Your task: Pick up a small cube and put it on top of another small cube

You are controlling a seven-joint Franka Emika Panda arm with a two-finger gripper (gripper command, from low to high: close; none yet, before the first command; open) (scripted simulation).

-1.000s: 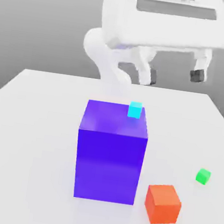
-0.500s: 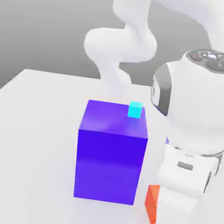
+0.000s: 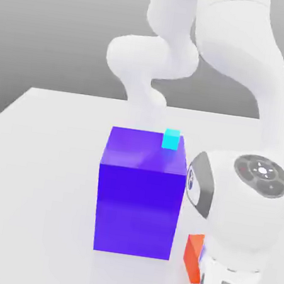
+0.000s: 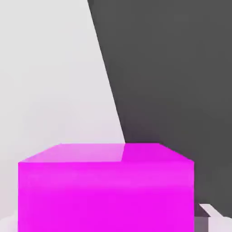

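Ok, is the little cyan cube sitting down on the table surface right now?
No, the cyan cube rests on top of the big blue block, near its back corner on the exterior view's right.

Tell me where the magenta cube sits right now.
The magenta cube sits on the white table at the exterior view's bottom edge, right of centre, under the lowered arm, just below the orange cube. In the hand view it looms directly ahead.
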